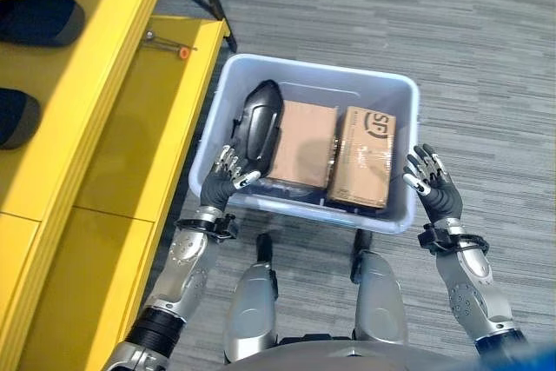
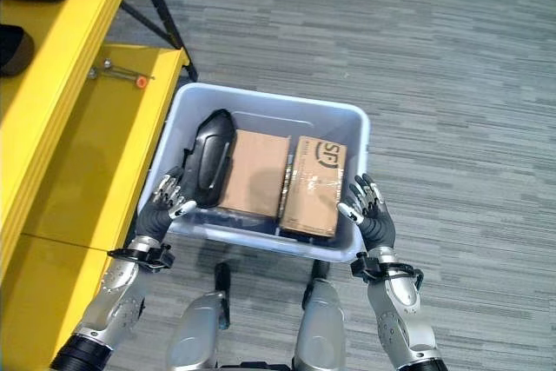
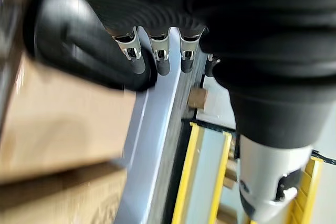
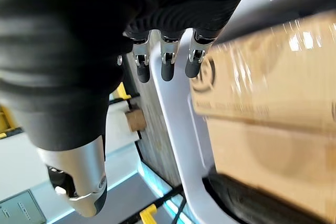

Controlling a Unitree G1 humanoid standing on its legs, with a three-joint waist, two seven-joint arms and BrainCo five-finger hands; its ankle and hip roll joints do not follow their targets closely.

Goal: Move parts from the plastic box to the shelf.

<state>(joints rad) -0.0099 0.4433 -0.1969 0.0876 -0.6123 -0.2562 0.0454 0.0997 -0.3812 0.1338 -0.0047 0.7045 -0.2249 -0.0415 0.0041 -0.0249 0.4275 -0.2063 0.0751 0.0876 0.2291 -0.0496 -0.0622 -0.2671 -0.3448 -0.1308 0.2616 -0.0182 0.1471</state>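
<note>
A pale blue plastic box (image 1: 395,215) sits on the grey floor in front of the robot. Inside lie a curved black part (image 1: 258,119) at the left and two cardboard boxes (image 1: 300,143) side by side. The left hand (image 1: 228,173) hovers at the box's near left corner, fingers relaxed and holding nothing, its tips close to the black part, probably about to reach for it. The right hand (image 1: 432,182) waits empty, fingers spread, just outside the right wall. A yellow shelf (image 1: 104,84) stands to the left.

Parts (image 1: 300,145) in box (image 1: 401,93) beside shelf (image 1: 139,141)
</note>
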